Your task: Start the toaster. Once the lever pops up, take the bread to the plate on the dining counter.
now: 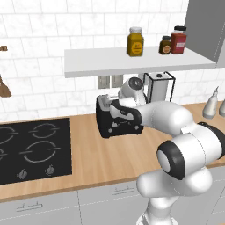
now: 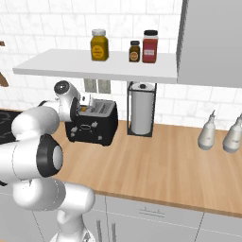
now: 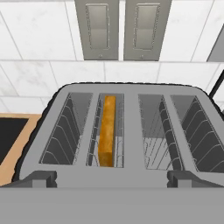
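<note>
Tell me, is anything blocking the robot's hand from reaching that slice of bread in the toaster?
Nothing visible does. In the hand view the bread stands on edge in the second slot from the left of the toaster, open from above, with only the wire guides beside it. The hand hovers at the toaster, fingers apart, holding nothing.

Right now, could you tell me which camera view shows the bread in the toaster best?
The hand view: it looks straight down into the toaster, with the bread standing in its second slot from the left. The right base view gives just a small golden sliver at the toaster's top; in the left base view the arm covers the slots.
</note>
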